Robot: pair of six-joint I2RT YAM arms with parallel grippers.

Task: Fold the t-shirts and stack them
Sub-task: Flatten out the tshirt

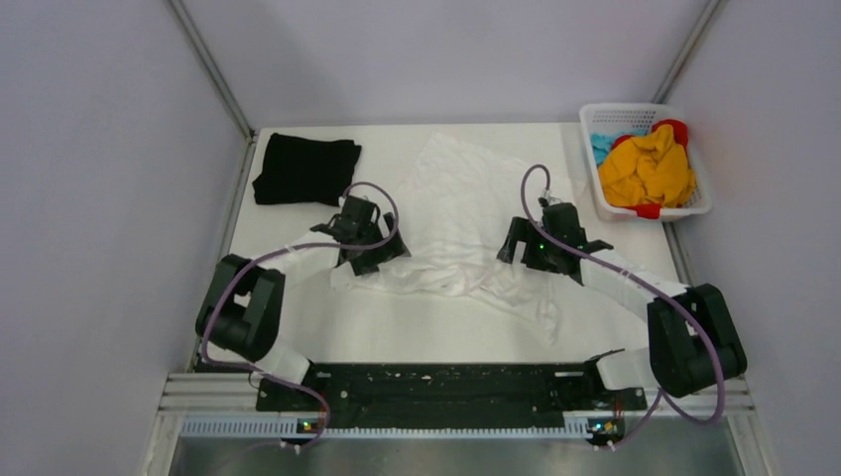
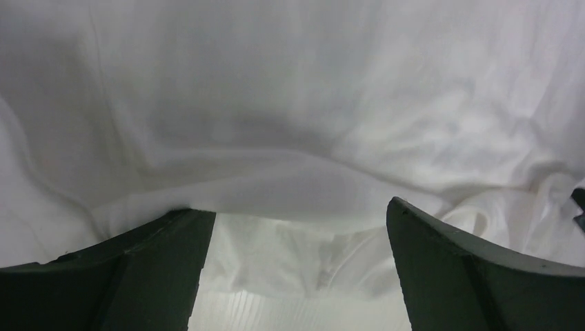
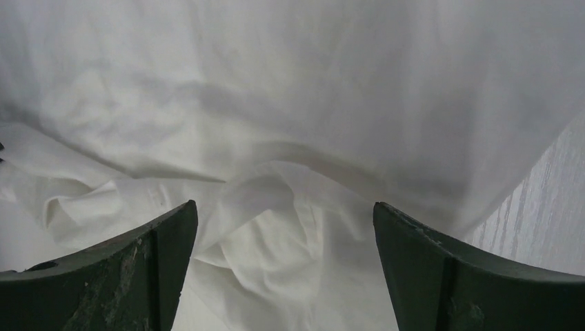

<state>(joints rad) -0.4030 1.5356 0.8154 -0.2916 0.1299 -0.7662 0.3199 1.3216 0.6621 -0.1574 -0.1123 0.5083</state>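
Across the middle of the table sprawls the white t-shirt, rumpled at its near edge; the black t-shirt sits folded at the far-left corner. Left gripper and right gripper hang over the white cloth, jaws wide apart, empty. Light, limp stuff, I reckon: pinch both hem corners together.
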